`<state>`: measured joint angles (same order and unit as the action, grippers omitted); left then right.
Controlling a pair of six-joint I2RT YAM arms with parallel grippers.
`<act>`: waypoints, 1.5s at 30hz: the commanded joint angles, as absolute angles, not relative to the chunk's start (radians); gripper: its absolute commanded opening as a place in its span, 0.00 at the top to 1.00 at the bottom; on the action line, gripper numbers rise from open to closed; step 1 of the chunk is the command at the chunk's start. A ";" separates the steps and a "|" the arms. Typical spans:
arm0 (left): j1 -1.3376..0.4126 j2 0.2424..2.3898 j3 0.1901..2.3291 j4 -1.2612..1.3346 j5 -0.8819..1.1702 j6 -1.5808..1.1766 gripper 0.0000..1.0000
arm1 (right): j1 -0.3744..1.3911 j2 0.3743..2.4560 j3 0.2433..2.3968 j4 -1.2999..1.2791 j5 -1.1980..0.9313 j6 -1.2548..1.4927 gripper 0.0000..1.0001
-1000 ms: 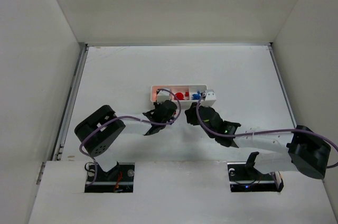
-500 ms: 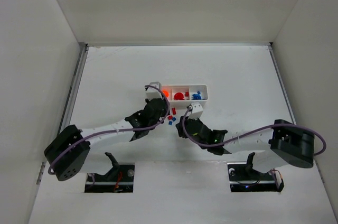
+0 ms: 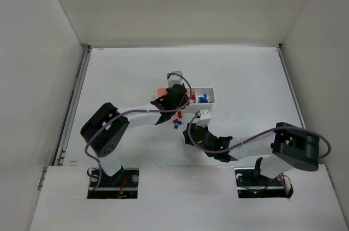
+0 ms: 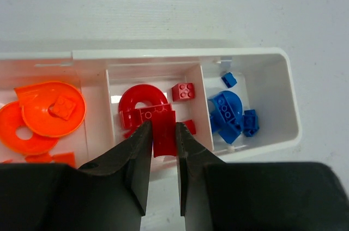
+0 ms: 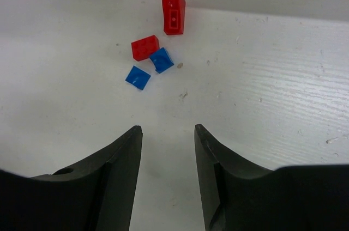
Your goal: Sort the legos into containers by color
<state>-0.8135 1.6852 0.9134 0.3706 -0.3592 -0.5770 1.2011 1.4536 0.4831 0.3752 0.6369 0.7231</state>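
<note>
The likeliest slip lay with the left claw [image 4: 162, 130], which was clamped on a red lego [image 4: 163, 143]. The piece hung over the near part of the middle compartment of the white tray [image 4: 163, 55], close to the tray's near wall. Let go there, it might catch that rim and tip out onto the table [image 5: 272, 78]. The divider to the blue compartment stood just right of the right finger, so a skewed drop could bounce the piece in among the blue legos [image 4: 226, 112]. Beyond the fingertips, in the same compartment, lay a red arch [image 4: 143, 99] and a small red brick [image 4: 183, 91]. The orange legos [image 4: 49, 108] filled the compartment to the left.

The right claw [image 5: 167, 128] hung with its fingers apart and nothing between them. Four loose pieces lay on the table ahead of it and slightly left of its centre line. A blue brick [image 5: 138, 77] was nearest, and another blue brick [image 5: 162, 60] sat just beyond, touching a red brick [image 5: 145, 47]. A taller red piece [image 5: 173, 13] lay farthest, close to the tray wall. With red and blue touching, a closing grip might well take both colours or knock a neighbour away.
</note>
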 commanded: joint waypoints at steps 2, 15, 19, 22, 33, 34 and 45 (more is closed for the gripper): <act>-0.795 1.721 0.974 0.393 -0.345 -0.571 0.85 | 1.222 1.499 0.531 0.416 0.658 0.733 0.49; -0.729 1.568 0.827 0.428 -0.345 -0.624 0.66 | 1.223 1.637 0.629 0.457 0.650 0.663 0.44; -0.711 1.477 0.726 0.440 -0.344 -0.638 0.66 | 1.208 1.706 0.660 0.475 0.635 0.646 0.45; -0.705 1.405 0.638 0.454 -0.353 -0.649 0.66 | 1.205 1.746 0.678 0.489 0.634 0.634 0.47; -0.751 1.115 0.361 0.446 -0.420 -0.675 0.66 | 1.194 1.821 0.710 0.486 0.663 0.615 0.62; -0.758 1.099 0.345 0.442 -0.429 -0.675 0.66 | 1.194 1.830 0.713 0.488 0.667 0.606 0.63; -0.797 1.074 0.304 0.420 -0.440 -0.657 0.67 | 1.208 1.893 0.781 0.413 0.759 0.572 0.75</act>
